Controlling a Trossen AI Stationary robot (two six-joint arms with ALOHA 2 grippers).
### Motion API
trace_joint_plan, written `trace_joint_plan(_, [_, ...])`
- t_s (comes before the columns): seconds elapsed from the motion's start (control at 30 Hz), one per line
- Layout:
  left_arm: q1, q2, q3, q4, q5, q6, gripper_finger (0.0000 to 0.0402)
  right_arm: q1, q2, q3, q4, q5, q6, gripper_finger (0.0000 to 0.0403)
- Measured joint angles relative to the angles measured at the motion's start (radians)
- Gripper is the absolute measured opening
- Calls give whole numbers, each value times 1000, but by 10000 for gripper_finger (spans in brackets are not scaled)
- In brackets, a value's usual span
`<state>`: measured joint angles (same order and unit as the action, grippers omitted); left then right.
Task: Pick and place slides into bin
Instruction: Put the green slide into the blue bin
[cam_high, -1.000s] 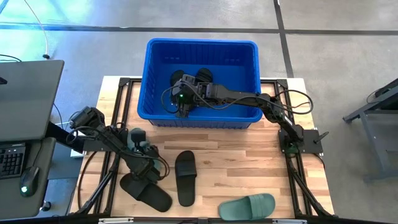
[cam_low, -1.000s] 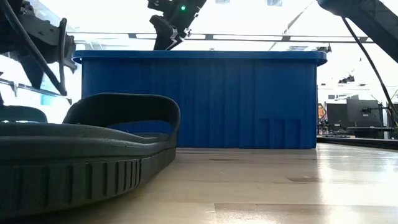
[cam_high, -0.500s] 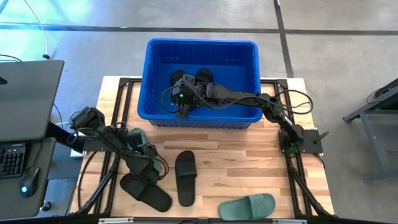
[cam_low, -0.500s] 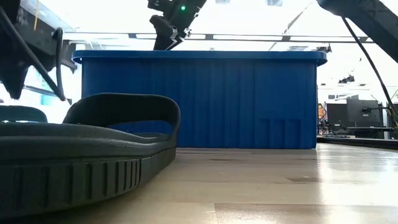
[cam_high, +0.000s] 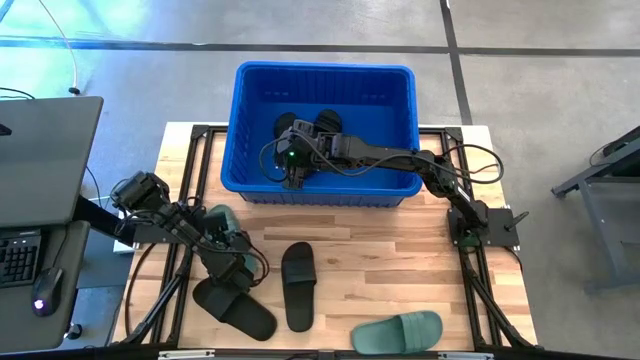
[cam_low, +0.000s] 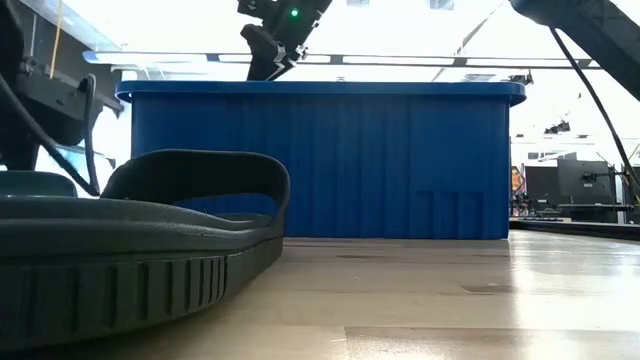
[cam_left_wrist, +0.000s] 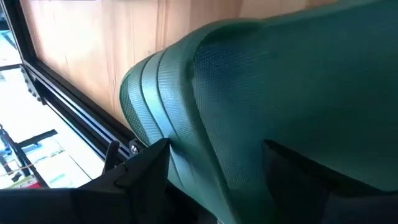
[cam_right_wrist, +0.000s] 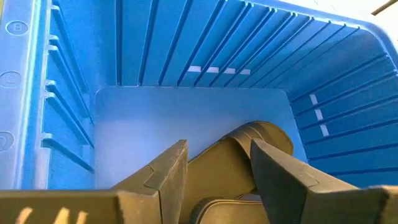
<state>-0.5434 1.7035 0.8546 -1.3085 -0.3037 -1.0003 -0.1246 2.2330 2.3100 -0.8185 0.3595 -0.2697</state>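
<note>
On the counter (cam_high: 400, 260) lie two black slides (cam_high: 298, 285) and a green one (cam_high: 398, 331). Our left tool (cam_left_wrist: 214, 180) is closing around another green slide (cam_left_wrist: 261, 93), seen best from its wrist. Our right tool (cam_right_wrist: 214, 171) hangs spread inside the bin (cam_high: 325, 75), above a slide (cam_right_wrist: 249, 146).

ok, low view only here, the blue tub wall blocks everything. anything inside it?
Observer: Two black rubber slides lie in the bright blue ribbed plastic bin, below the right gripper.
Operator: left arm?
Observer: The left gripper is down at a sage green rubber slide on the wooden table, at its left side.
Operator: what else is out?
Observer: Two more black slides and a second sage green slide near the front edge.
</note>
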Motion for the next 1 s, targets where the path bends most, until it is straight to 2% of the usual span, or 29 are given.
trace_joint_plan(0.33, [-1, -2, -59, 30, -42, -26, 226, 0, 0, 0, 0, 0, 0, 168])
trace_joint_plan(0.5, [0, 0, -50, 14, -35, -18, 158, 0, 0, 0, 0, 0, 0, 165])
trace_joint_plan(0.67, [0, 0, -45, 7, 14, 21, 29, 0, 0, 0, 0, 0, 0, 169])
trace_joint_plan(0.7, [0, 1, -36, -9, 19, 27, 16, 0, 0, 0, 0, 0, 0, 170])
trace_joint_plan(0.83, [-3, 1, 42, -149, 24, 51, 19, 0, 0, 0, 0, 0, 0, 168])
trace_joint_plan(0.93, [-11, 0, 129, -279, 20, 90, 6, 0, 0, 0, 0, 0, 0, 165])
trace_joint_plan(1.0, [-23, -20, 171, -240, -21, 190, 10, 0, 0, 0, 1, 0, 0, 165])
